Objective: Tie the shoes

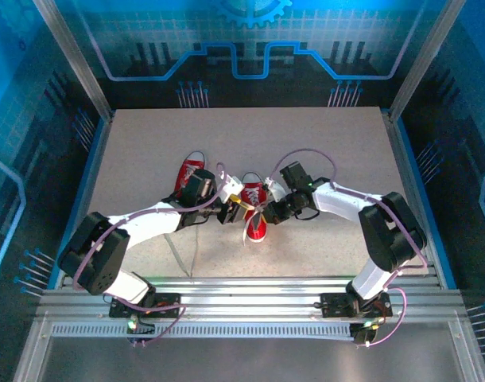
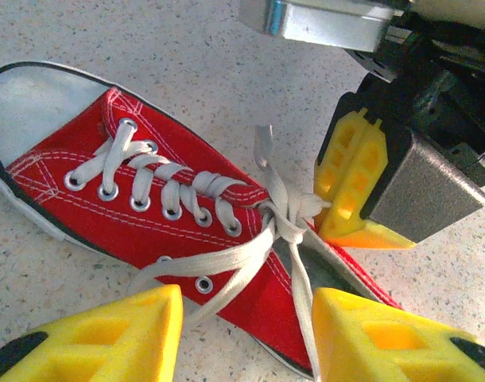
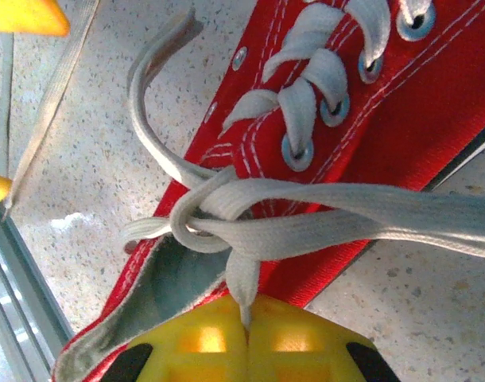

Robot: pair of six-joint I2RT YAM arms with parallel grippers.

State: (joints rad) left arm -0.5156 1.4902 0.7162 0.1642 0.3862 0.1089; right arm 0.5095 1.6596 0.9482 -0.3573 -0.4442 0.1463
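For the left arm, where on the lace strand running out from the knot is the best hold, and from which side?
Likely just past the knot, where the strand runs straight between the jaws of the open left gripper. Come from above, closing across its flat width; the right gripper pinches the tail opposite, bracing the knot.

We count two red sneakers (image 1: 192, 171) (image 1: 256, 219), two white arms (image 1: 139, 223) (image 1: 350, 199), one left gripper (image 1: 226, 211), one right gripper (image 1: 269, 212).

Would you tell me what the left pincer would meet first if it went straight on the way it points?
Most likely the white lace strands crossing just ahead of the open left pincer, with the red shoe right beneath them; depth is unclear.
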